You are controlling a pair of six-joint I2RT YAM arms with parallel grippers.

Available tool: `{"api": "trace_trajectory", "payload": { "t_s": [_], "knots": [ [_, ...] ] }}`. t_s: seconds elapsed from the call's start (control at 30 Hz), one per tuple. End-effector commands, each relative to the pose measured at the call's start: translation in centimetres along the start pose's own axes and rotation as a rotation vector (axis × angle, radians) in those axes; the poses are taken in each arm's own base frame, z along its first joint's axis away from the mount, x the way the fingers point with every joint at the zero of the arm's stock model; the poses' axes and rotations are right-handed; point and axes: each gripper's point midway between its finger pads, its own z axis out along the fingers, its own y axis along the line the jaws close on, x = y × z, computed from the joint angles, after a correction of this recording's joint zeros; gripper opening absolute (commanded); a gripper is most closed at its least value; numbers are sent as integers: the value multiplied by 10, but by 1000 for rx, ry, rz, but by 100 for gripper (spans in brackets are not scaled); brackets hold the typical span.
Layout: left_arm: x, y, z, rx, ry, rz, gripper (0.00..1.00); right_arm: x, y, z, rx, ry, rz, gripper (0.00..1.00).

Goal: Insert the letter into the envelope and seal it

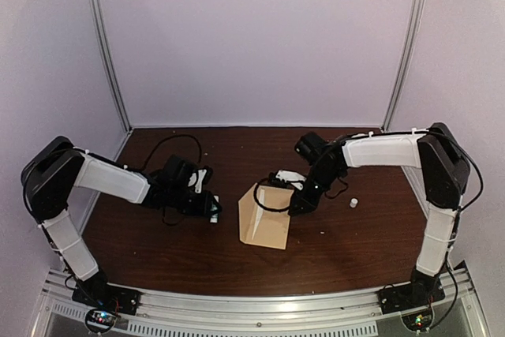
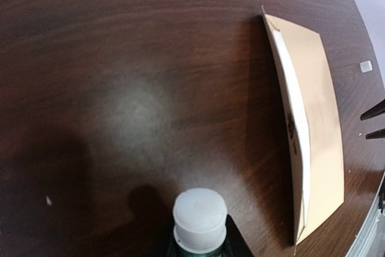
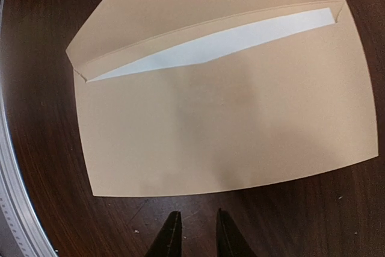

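Dark wooden table (image 1: 158, 250) first, pale walls (image 1: 252, 37) boxing it in, a metal rail (image 1: 260, 305) along the near edge under both arm bases. Off beside the right arm, a small white piece (image 1: 354, 203), well apart from the paper and out of the way.

Mid-table, between the two arms: the envelope (image 3: 222, 142), lying flat with its flap open. Tucked inside, the letter (image 3: 222, 43), only a pale sliver showing in the mouth. From the left wrist view, a cream edge with dark border marks.

Now the right gripper (image 3: 195, 233): poised just off the envelope's closed bottom edge, opposite the flap. Fingertips a narrow gap apart, bare wood between them, gripping nothing, touching nothing.

And the left gripper (image 1: 211, 209): moving, to the left of the envelope, near but apart. Fingers partly in sight on its own camera, and a white-capped cylinder (image 2: 200, 216) poking up at the bottom of that view. Clamped on it.
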Motion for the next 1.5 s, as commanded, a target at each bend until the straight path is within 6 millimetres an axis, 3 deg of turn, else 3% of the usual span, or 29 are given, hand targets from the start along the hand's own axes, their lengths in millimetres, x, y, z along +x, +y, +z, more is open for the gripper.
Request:
{"api": "trace_trajectory", "payload": {
  "t_s": [0.0,0.13,0.3,0.57,0.87,1.1,1.47],
  "knots": [
    [-38,-31,9,147,-65,70,0,-30,-19,-25,-4,-134,3,18],
    [-48,-44,22,214,-62,79,0,-39,-30,-18,-41,-167,29,16],
    [-52,-51,37,264,-47,92,0,-39,-30,-3,-87,-160,57,16],
    [-55,-68,41,361,-29,93,0,-23,-31,22,-126,-103,99,16],
    [-46,-103,44,446,-1,155,0,-5,-30,40,-153,-60,135,15],
    [-36,-118,60,470,41,170,0,-1,-29,43,-171,-62,158,14],
    [-21,-113,84,461,90,133,0,-3,-33,33,-207,-103,199,14]
  ]
}}
